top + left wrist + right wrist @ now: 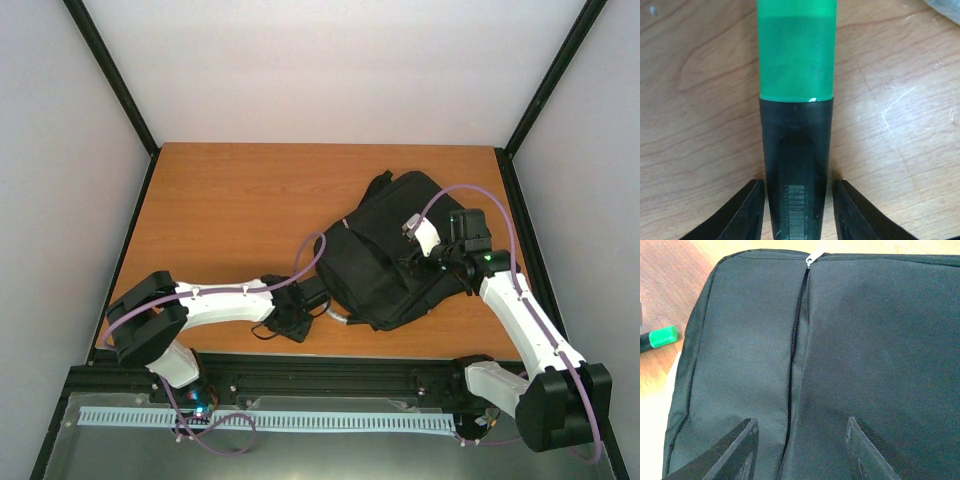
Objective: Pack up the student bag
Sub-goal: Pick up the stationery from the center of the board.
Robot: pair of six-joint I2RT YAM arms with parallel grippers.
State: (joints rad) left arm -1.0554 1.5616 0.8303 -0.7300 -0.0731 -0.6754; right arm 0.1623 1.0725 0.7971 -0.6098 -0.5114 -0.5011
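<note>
Student bag: the student bag (385, 255) lies flat and skewed on the right half of the table (220, 200), with a strap loop at its far end. It is the biggest thing I have in view.
Zip: on the right wrist view a zip (792, 350) runs down the bag's panel, with its pull (811, 259) at the far end. The teeth look closed, so I judge nothing goes in that way until it is opened.
Right gripper: my right gripper (800, 440) hangs directly over the bag. Its fingers are apart, straddling the zip line and holding nothing. I read that as lined up to work the zip or to steady the fabric.
Marker: a green-capped marker (796, 100) lies on the bare wood just off the bag's edge, on the left arm's side.
Left gripper: my left gripper (799, 205) is low at the table with one finger on each side of the marker's black barrel. The fingers sit so tight to the barrel that I cannot tell whether they are clamped on it or just short of it — the marker looks to rest on the wood.
Bag relative to the grippers: right under the right one, and near but apart from the left one, off to its right.
Stage: early, I'd say — the marker is outside the bag.
</note>
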